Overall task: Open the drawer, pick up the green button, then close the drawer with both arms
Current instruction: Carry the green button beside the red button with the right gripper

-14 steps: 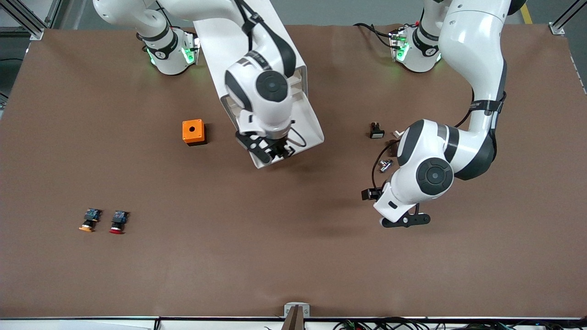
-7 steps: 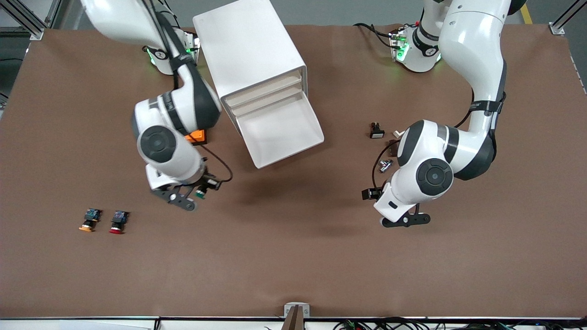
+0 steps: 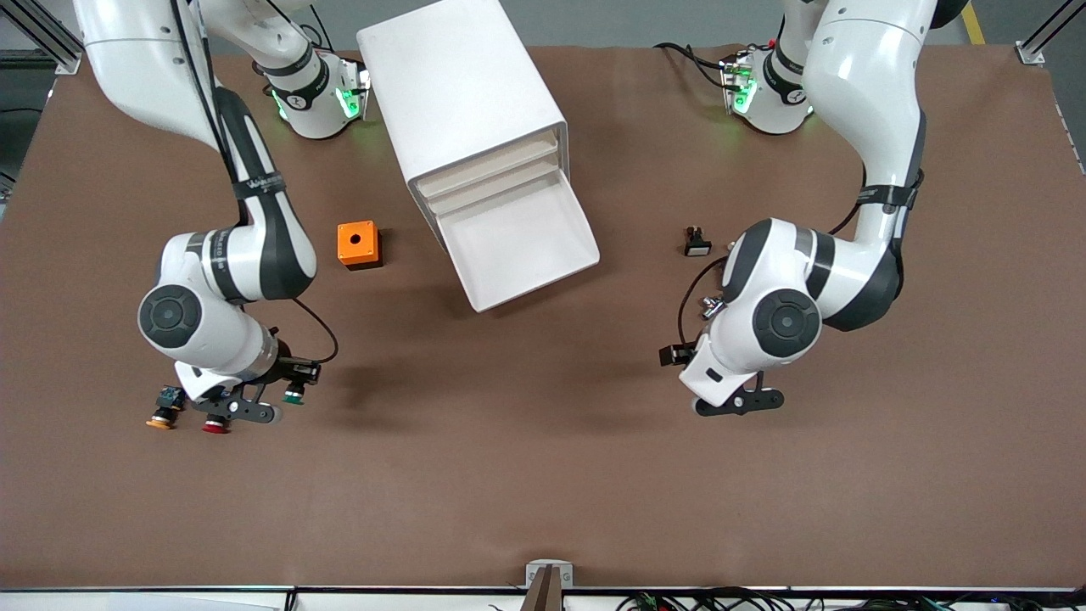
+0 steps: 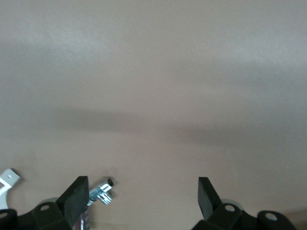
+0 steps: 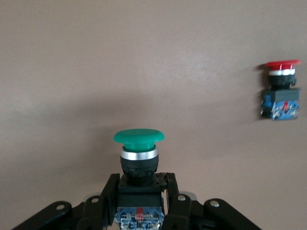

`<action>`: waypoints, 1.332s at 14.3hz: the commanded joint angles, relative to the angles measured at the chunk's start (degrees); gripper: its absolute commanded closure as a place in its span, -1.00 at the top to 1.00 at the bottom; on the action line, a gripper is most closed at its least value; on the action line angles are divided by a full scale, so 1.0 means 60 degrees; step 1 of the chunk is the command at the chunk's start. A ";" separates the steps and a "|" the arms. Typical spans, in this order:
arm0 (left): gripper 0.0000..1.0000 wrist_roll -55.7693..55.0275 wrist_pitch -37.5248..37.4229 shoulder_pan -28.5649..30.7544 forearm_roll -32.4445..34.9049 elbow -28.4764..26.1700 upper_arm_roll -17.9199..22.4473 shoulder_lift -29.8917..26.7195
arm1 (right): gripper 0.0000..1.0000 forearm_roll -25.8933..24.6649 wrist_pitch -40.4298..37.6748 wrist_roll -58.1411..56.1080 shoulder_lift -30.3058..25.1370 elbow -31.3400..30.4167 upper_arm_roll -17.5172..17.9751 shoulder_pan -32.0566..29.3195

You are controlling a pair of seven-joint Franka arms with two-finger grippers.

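My right gripper (image 3: 276, 397) is shut on the black body of the green-capped button (image 3: 294, 395), well above the table beside the red-capped button (image 3: 215, 423). In the right wrist view the button's green cap (image 5: 139, 136) sticks out past the right gripper (image 5: 140, 191), and its bluish rear block sits between the jaws. The drawer (image 3: 519, 244) stands pulled out of the white cabinet (image 3: 462, 98), and its tray shows nothing inside. My left gripper (image 3: 739, 404) hangs open and holds nothing over bare table toward the left arm's end; the left wrist view shows it (image 4: 141, 197) with its jaws wide apart.
An orange-capped button (image 3: 160, 416) lies next to the red-capped button (image 5: 282, 91). An orange box (image 3: 358, 244) sits beside the cabinet. A small black and white part (image 3: 696, 243) and a small metal piece (image 4: 101, 191) lie near the left arm.
The right arm has swung from the open drawer toward its own end of the table, carrying the green button down beside the red-capped one. The left arm has shifted only slightly.
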 commanded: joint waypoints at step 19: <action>0.99 -0.4305 0.1767 -0.2428 -0.0179 -0.0909 -0.0477 0.0802 | -0.98 0.0128 0.1671 -0.1266 0.1835 0.0648 0.0189 -0.1385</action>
